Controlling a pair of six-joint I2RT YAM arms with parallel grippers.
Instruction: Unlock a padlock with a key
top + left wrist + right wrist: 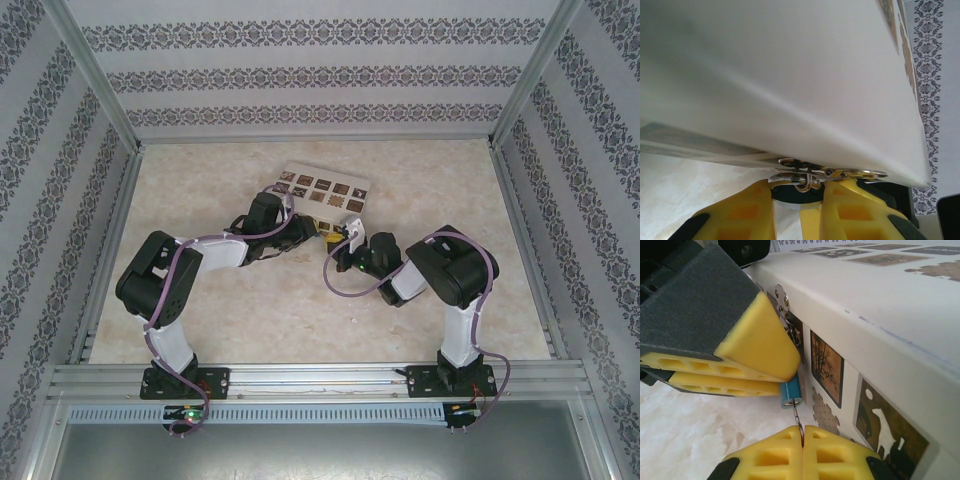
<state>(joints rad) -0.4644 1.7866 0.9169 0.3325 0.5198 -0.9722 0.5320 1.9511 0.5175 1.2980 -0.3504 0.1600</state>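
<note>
Nearest me, along the front edge of the table, runs the aluminium rail that both arms are bolted to, and from it they reach in to meet at the front face of the cream box. On the left, the left gripper has its yellow fingers closed on the upper part of the padlock, so just the lower end of the blue body pokes out under the tips. The lock hangs from the small metal hasp at the lid edge, close against the patterned front. Out of its underside comes the key, a thin dark sliver; I can't tell how deep it sits. To the right, the right gripper has its pads pressed flat together, pinching the key's outer end. What worries me is the twist. With so little metal between those soft pads, the key could roll in the pinch instead of turning the cylinder, or bend if the wrist is off the keyway's line. If the left fingers give at all, the whole padlock would swing on the hasp and turn with the key. Any pull downward might draw the key out.
</note>
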